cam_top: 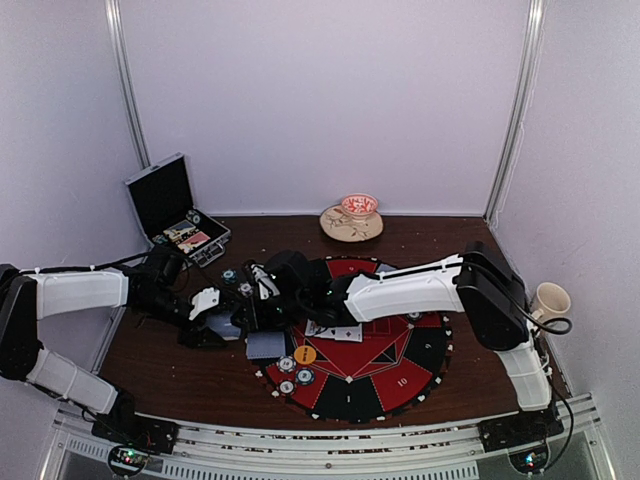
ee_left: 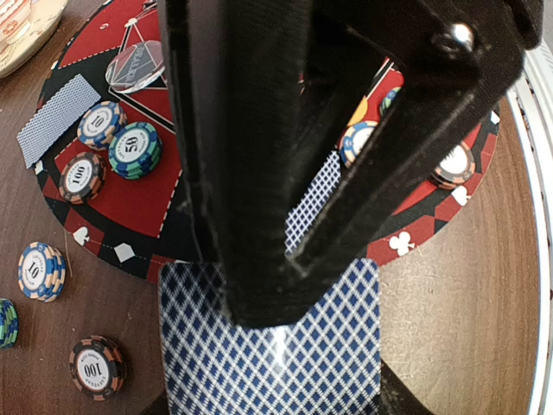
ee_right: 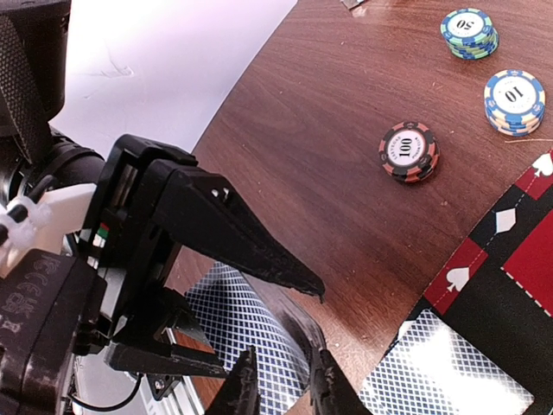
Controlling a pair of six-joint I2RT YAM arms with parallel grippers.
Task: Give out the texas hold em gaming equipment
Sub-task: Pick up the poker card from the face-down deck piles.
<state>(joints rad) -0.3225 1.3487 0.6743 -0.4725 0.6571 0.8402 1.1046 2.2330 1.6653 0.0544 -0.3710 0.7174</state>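
The left claw (ee_right: 281,333) is clamped on a blue-backed playing card (ee_right: 229,316), possibly a thin stack, I can't tell. It holds it just above the counter (ee_right: 346,130), beside the round mat (ee_right: 518,268). The right claw (ee_right: 285,389) has a fingertip on either side of that card's bowed free edge; whether it is pinching, I cannot tell. It looks to me like a hand-over for dealing. Done well, the right claw should bite firmly on the edge before the left one lets go, then draw the card away flat. A second card (ee_right: 458,376) lies at the mat's rim, and a stack of 100 chips (ee_right: 409,151) sits well apart.
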